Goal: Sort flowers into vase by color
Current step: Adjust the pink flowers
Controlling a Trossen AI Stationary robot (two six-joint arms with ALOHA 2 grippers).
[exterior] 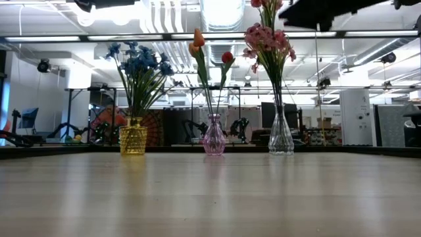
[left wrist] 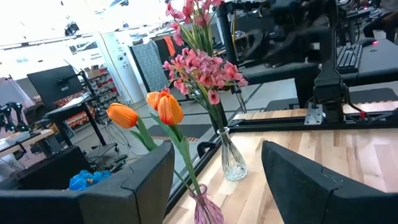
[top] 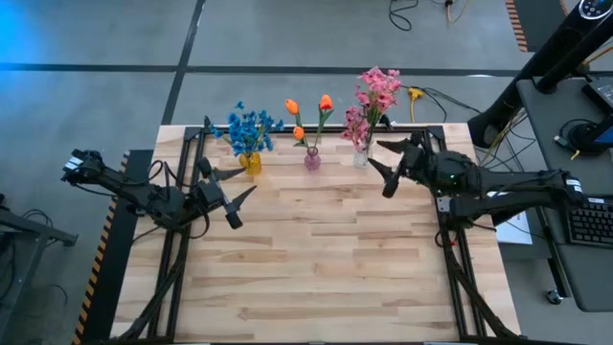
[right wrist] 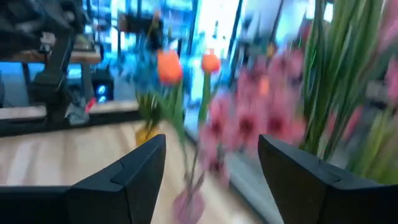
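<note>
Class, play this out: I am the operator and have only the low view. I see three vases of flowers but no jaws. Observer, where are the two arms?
Observer: The left gripper hangs over the table in front of the yellow vase, jaws open and empty.
Operator: And the right one?
Observer: The right gripper is beside the clear vase with the pink flowers, jaws open, holding nothing.
Operator: Any loose flowers left?
Observer: None on the table in the high view.

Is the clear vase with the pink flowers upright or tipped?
Upright: the clear vase stands on its base on the table, pink flowers rising straight up.
</note>
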